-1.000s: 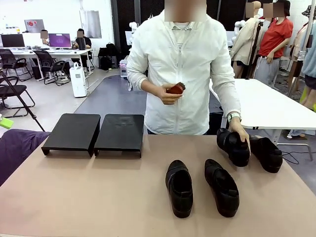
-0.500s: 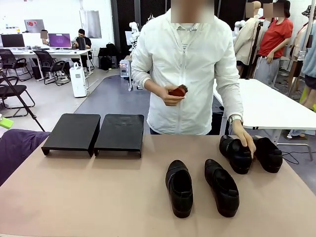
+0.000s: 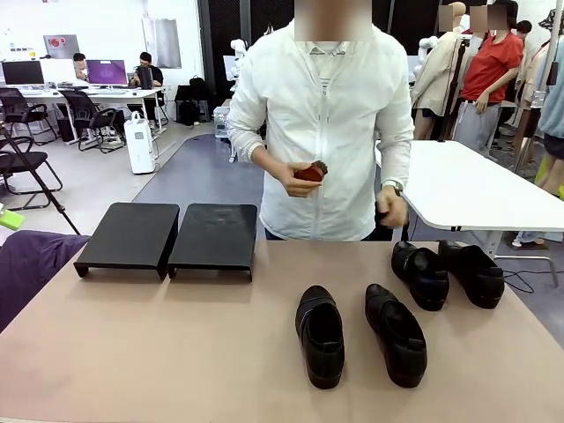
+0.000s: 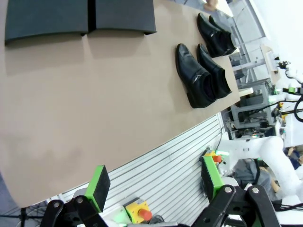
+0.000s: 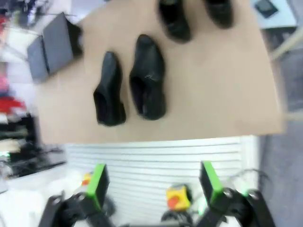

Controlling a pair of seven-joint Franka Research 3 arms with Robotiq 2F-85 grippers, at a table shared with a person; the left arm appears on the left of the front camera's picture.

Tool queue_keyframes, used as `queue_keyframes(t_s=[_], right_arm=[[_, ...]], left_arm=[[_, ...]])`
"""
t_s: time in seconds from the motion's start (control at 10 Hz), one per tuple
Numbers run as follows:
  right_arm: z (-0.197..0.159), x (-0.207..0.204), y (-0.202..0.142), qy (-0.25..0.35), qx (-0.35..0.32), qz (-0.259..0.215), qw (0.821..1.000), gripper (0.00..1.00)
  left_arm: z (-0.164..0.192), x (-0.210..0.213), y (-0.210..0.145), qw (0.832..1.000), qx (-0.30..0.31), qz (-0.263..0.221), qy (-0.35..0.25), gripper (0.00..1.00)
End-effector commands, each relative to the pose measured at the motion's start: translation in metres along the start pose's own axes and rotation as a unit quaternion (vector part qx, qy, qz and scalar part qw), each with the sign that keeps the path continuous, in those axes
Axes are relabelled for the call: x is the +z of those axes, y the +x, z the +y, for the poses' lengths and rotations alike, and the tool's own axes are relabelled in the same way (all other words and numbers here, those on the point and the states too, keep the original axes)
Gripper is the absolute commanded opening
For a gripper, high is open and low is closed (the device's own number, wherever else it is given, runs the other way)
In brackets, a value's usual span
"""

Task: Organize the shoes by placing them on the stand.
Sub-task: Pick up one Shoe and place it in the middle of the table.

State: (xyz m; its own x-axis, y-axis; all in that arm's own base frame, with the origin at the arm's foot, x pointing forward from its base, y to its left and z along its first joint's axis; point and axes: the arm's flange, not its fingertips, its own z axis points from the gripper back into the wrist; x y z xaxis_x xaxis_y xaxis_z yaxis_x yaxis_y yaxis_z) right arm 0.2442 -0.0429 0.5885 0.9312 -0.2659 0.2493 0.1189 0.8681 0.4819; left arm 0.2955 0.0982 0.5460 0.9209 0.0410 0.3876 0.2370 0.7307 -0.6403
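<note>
Four black shoes lie on the tan table. A near pair sits right of centre, and a far pair rests at the right by the person. The stand is two black platforms side by side at the far left. My left gripper hangs open over the table's near edge, well short of the shoes and the stand. My right gripper is open too, back from the near pair. Neither gripper holds anything.
A person in a white jacket stands at the far edge, holding a small reddish-brown object in one hand. The other hand is raised off the table. A purple cloth covers the left corner.
The person set the far left shoe down flat beside its mate, let go and drew that hand back up to the body. My right arm has moved sideways; the left has not moved.
</note>
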Motion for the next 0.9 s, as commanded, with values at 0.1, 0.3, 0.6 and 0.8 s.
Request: queue_keyframes(t_s=[0.1, 0.3, 0.6, 0.8], right_arm=[[0.092, -0.092, 0.015, -0.05, 0.044, 0.039, 0.997, 1.0], [0.141, -0.165, 0.011, -0.081, 0.08, 0.069, 0.991, 1.0], [0.173, -0.213, -0.009, -0.056, 0.141, 0.159, 0.976, 1.0], [0.161, -0.21, -0.016, -0.081, 0.111, 0.106, 0.985, 1.0]], left_arm=[[0.0, 0.001, 0.0, 1.0, -0.008, -0.003, -0.01, 1.0], [0.0, 0.001, 0.0, 1.0, -0.008, -0.003, -0.01, 1.0], [0.0, 0.001, 0.0, 1.0, -0.008, -0.003, -0.01, 1.0], [0.0, 0.001, 0.0, 1.0, -0.008, -0.003, -0.01, 1.0]])
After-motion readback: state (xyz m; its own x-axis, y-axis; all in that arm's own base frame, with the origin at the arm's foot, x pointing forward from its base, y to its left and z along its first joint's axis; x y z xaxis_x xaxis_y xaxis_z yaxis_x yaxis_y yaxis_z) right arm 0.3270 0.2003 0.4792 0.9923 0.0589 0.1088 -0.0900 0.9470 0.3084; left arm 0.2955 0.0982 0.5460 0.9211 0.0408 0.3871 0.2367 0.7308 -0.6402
